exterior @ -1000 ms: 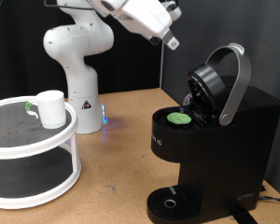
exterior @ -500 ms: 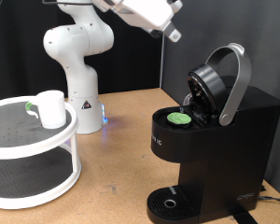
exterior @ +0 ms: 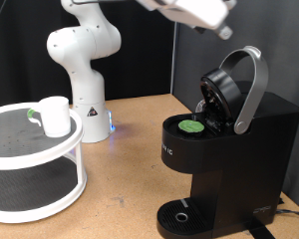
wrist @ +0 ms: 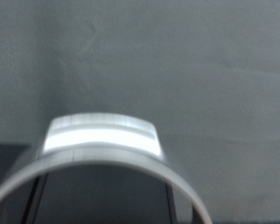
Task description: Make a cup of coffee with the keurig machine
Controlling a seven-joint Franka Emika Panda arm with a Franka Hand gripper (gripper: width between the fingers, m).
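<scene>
My fingers (exterior: 227,30) hang high above the keurig machine (exterior: 224,149), and I cannot tell whether they are open or closed. The machine stands on the worktop (exterior: 140,149) with its lid up and a green pod (exterior: 192,126) in the chamber. The cup (exterior: 54,115) is well away from the machine, on the top tier of a round white rack (exterior: 35,159).

Your arm is glossy white throughout, built of rounded, bulbous joint housings with darker seams where the segments meet. The base (exterior: 82,70) is a fat white column that flares at the foot, carrying a small dark triangular mark on its front and a blue light glowing at its lower edge, at about 4 o'clock. The hand (exterior: 194,12) is a white, boxy block ending in a dark tip (exterior: 227,33).
</scene>
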